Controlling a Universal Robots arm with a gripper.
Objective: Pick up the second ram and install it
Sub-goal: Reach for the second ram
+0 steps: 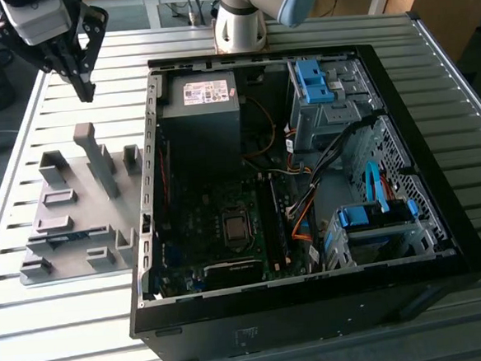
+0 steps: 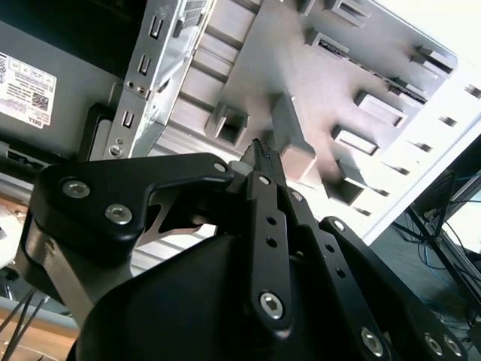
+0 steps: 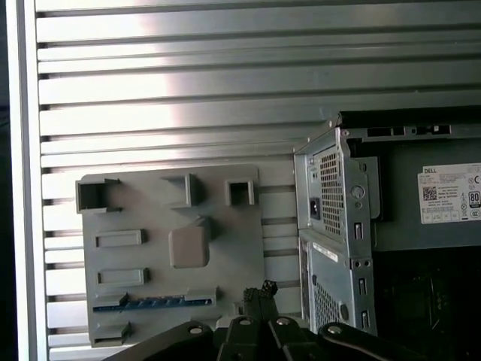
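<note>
Second ram (image 3: 150, 302) — thin blue edge in fixture (image 3: 229, 248)

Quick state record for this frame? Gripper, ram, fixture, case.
gripper: raised above the grey fixture, jaws closed together, holding nothing
second ram: blue-green stick standing on its long edge in a slot of the grey fixture, apart from the gripper
grey fixture: on the slatted table, at the exterior view's left of the PC case
PC case: lying on its side, side panel off, motherboard exposed
task state: ram not yet picked up
</note>
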